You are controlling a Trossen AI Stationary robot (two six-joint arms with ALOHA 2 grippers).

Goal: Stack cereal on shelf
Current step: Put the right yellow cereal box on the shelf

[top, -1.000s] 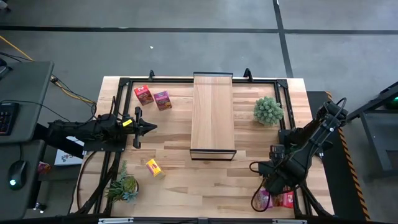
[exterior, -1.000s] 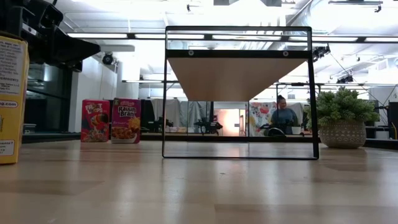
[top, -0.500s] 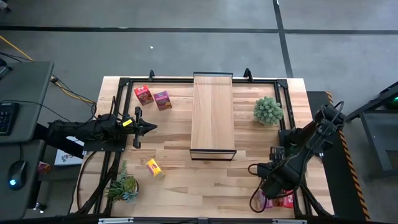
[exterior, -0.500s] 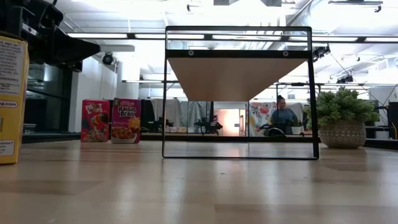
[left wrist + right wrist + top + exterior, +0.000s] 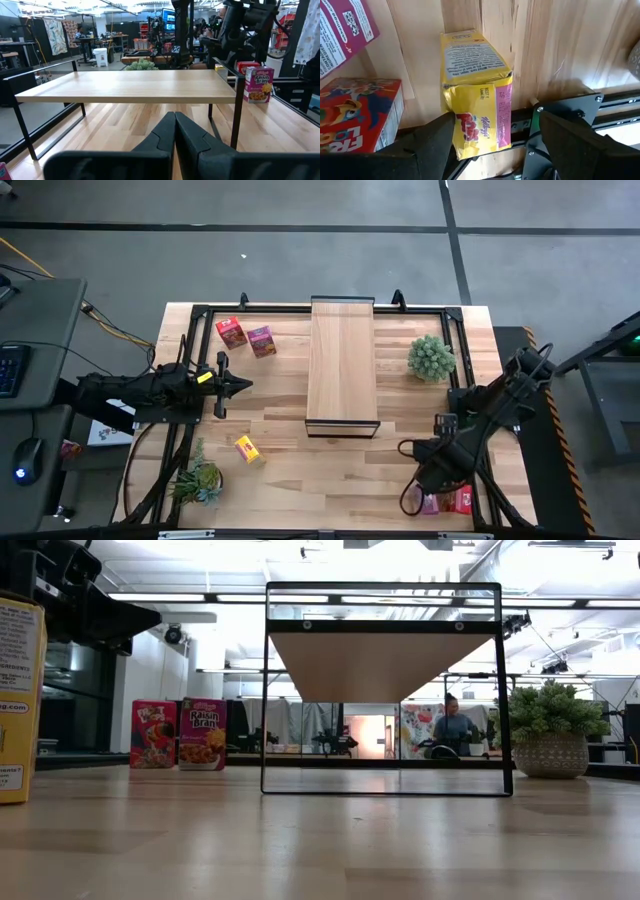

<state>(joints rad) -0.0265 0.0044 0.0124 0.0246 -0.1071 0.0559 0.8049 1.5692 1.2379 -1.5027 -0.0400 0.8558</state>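
Cereal: our right gripper (image 5: 495, 131), lower right of the high view, straddles a yellow box (image 5: 477, 92) with fingers spread, so next we close and lift toward the shelf (image 5: 342, 360). Left gripper (image 5: 174, 131) waits clenched.

Grey concrete floor (image 5: 300, 260) with dark seams around the wooden table (image 5: 280, 470), a grey desk (image 5: 40, 350) at 9 o'clock; low view shows bright ceiling strip lights (image 5: 400, 600) over an open workshop.
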